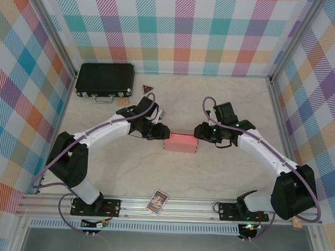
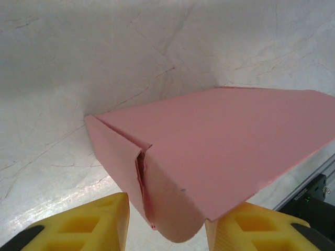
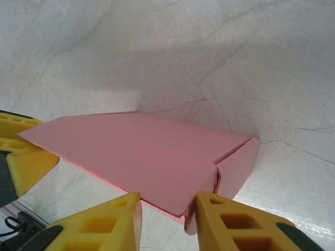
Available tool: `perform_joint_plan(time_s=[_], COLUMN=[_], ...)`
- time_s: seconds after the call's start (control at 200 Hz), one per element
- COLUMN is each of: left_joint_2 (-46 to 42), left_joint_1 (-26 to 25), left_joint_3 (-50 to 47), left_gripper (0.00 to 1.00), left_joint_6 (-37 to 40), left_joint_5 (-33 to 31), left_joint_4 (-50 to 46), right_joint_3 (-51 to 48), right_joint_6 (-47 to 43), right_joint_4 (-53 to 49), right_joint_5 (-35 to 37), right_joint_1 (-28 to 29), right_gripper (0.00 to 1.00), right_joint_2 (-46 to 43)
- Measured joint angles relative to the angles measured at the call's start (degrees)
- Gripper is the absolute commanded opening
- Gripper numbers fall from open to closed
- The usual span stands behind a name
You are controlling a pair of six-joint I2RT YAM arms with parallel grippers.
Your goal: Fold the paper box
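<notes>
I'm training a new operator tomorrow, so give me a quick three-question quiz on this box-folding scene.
1. True or false: the paper box lies as a flat, unfolded sheet.
2. Where does the black case sit on the table? A) far left corner B) near right corner C) on top of the box
3. Which one is at the end of the box nearer the case: the left gripper or the right gripper?

Key: 1 false, since it already has a box shape; 2 A; 3 left.
</notes>
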Motion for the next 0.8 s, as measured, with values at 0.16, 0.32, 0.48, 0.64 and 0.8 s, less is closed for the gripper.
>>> perform_joint_plan(time_s=[0.16, 0.32, 0.48, 0.64, 0.8], left_joint_2=[-1.0, -1.8, -1.9, -2.0, -2.3], left_joint_1=[0.0, 0.0, 0.0, 0.0, 0.0], left_joint_3=[-1.0, -1.8, -2.8, -3.7, -4.1], left_gripper=[0.38, 0.35, 0.33, 0.32, 0.32], left_joint_6=[0.0, 0.0, 0.0, 0.0, 0.0], left_joint_5=[0.0, 0.0, 0.0, 0.0, 0.1], left_joint_4=[0.0, 0.4, 0.6, 1.5, 1.6], right_joint_3=[-0.3, -1.0, -1.6, -1.9, -1.9], right_joint_6=[0.0, 0.0, -0.1, -0.4, -0.5], right_joint_4=[0.5, 0.9, 1.0, 1.0, 1.0], right_joint_5=[0.0, -0.3, -0.4, -0.7, -0.7], right_joint_1=[0.2, 0.2, 0.5, 0.5, 0.6], right_gripper=[0.30, 0.29, 0.29, 0.29, 0.29], right_joint_2=[-0.1, -0.5, -0.9, -0.9, -0.9])
